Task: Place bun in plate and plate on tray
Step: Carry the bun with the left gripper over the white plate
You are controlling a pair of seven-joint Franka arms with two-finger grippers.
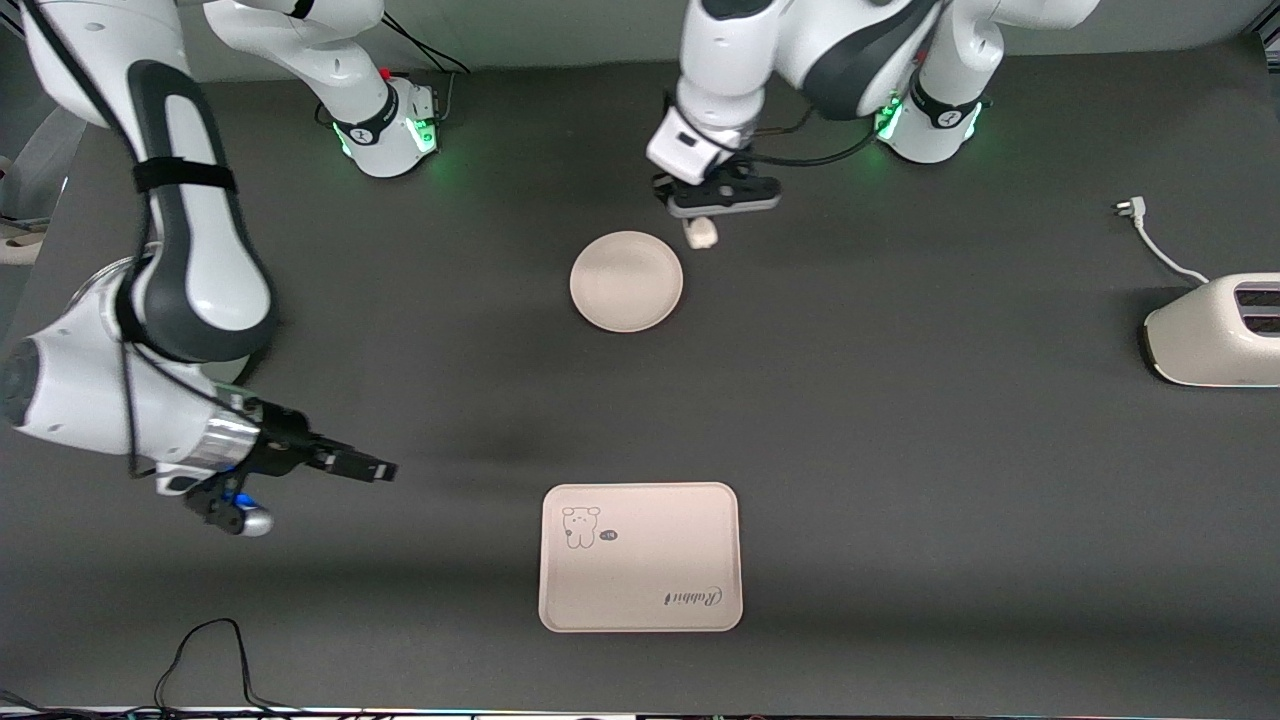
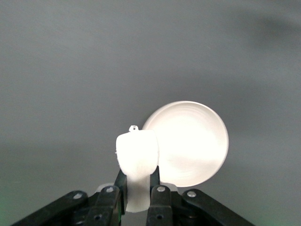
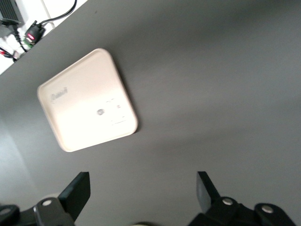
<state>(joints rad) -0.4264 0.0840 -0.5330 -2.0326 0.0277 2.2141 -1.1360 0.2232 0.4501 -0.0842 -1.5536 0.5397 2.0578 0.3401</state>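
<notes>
The small off-white bun [image 1: 701,232] hangs in my left gripper [image 1: 703,225], which is shut on it just off the rim of the round cream plate [image 1: 627,281], toward the left arm's end. In the left wrist view the bun [image 2: 137,157] sits pinched between the black fingers [image 2: 162,200], with the plate [image 2: 193,143] next to it and bare. The rectangular tray [image 1: 640,557] with the bear drawing lies nearer to the front camera than the plate. My right gripper [image 1: 362,467] moves open above the table at the right arm's end; its wrist view shows the tray [image 3: 87,100].
A white toaster [image 1: 1215,330] with its cord and plug [image 1: 1132,210] stands at the left arm's end of the table. Black cables [image 1: 205,660] lie along the table's front edge.
</notes>
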